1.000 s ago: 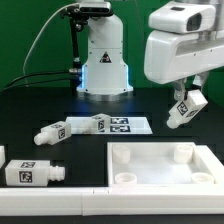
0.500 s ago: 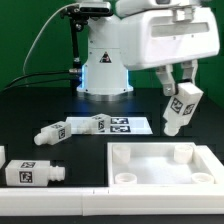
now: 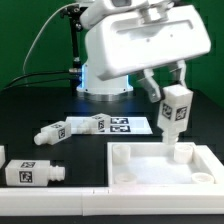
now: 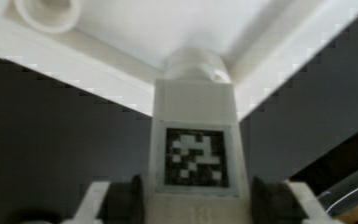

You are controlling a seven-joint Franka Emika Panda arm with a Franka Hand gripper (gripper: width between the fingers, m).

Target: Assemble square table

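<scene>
My gripper [image 3: 172, 88] is shut on a short white tagged leg [image 3: 174, 112] and holds it nearly upright just above the far right corner of the square panel [image 3: 140, 170]. In the wrist view the leg [image 4: 197, 120] runs out from between my fingers [image 4: 98, 200], its tag facing the camera, its far end over the panel's rim [image 4: 87, 62]. A round socket [image 4: 48, 14] of the panel shows there. Three more tagged legs lie on the black table: one at the front left [image 3: 32, 172], one at mid left [image 3: 52, 131], one further back [image 3: 92, 123].
The marker board [image 3: 128, 125] lies flat behind the panel. The robot base [image 3: 105, 75] stands at the back with a cable at the exterior view's left. A white part edge [image 3: 2, 155] shows at the far left.
My gripper has moved toward the exterior view's left with the leg, from behind the panel's far right part to above its far right corner. The leg has turned from tilted to nearly upright.
</scene>
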